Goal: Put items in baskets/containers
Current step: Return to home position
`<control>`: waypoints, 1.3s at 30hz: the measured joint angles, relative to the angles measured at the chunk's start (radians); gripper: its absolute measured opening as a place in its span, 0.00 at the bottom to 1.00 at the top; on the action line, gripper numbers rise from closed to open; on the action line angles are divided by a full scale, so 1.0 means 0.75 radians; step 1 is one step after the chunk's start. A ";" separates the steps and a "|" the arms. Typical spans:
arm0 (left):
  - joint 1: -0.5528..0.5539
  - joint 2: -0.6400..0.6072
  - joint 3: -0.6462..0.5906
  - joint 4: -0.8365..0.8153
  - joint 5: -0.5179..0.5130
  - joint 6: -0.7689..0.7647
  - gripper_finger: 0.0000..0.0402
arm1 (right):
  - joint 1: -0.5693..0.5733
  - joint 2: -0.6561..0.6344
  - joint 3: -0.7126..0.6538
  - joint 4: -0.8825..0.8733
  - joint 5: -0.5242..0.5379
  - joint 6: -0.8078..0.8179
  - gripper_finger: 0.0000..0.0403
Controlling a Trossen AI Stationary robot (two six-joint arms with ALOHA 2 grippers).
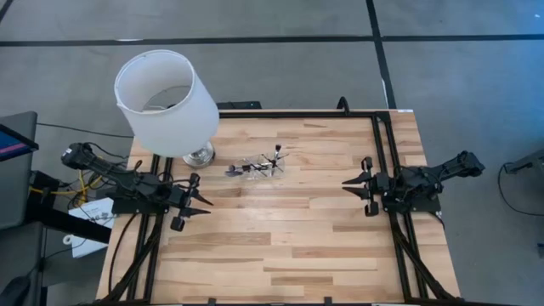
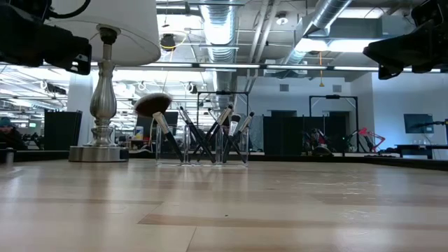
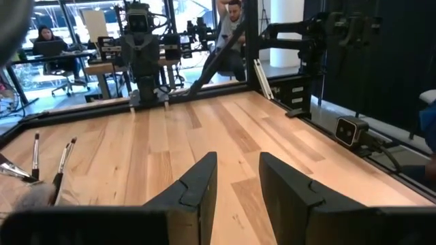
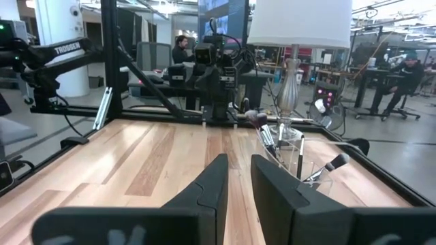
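Observation:
Several slim makeup brushes (image 2: pixel 203 136) with black handles and silver ferrules stand upright, bristles up, in a clear plastic holder (image 2: pixel 201 147) on the far middle of the table, beside the lamp; they also show as brushes (image 1: pixel 262 165) from above and brushes (image 4: pixel 296 153) in the right wrist view. One round brush head (image 2: pixel 152 104) leans toward the lamp. My left gripper (image 1: pixel 202 204) hovers at the table's left side, open, fingers pointing right. My right gripper (image 1: pixel 348 186) hovers at the right side, open, pointing left. Both are well apart from the holder.
A lamp with a big white shade (image 1: pixel 166 100) on a silver base (image 1: pixel 200 155) stands just left of the holder. Black frame rails (image 1: pixel 382 144) run along the table's right and far edges. People sit and stand in the room beyond the table.

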 joint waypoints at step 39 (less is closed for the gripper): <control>0.000 0.014 0.001 0.024 -0.001 -0.001 0.27 | 0.000 0.000 0.000 0.002 -0.001 0.000 0.14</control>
